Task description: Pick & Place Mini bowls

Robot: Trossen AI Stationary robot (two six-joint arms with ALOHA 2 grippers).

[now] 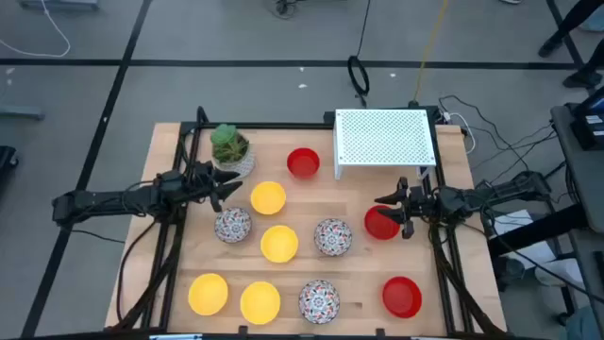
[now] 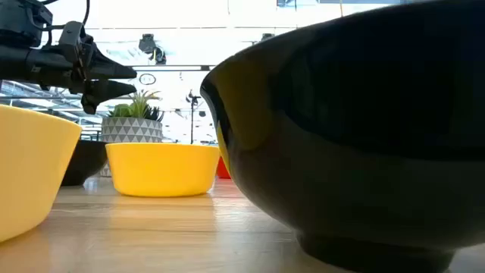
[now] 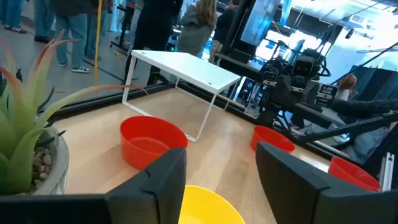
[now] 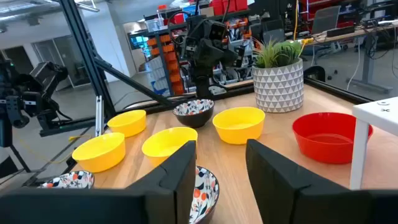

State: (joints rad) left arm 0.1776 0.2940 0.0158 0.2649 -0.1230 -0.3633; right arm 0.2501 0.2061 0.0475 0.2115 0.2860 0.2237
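Ten mini bowls stand on the wooden table: four yellow, three red, three patterned. My left gripper (image 1: 226,192) (image 3: 221,177) (image 2: 115,80) is open and hovers above the table beside the plant pot, pointing at a yellow bowl (image 1: 268,197) (image 3: 211,205) just ahead of its fingertips. My right gripper (image 1: 394,212) (image 4: 221,177) is open and hangs over a red bowl (image 1: 381,225) by the table's right side; that bowl does not show in the right wrist view. Ahead of the right fingers sits a patterned bowl (image 1: 332,236) (image 4: 206,183).
A white perforated rack (image 1: 384,140) (image 3: 186,70) stands at the far right of the table, a red bowl (image 1: 303,162) (image 3: 152,140) beside it. The plant pot (image 1: 229,151) (image 4: 280,78) is at far left. People stand in the room beyond the table.
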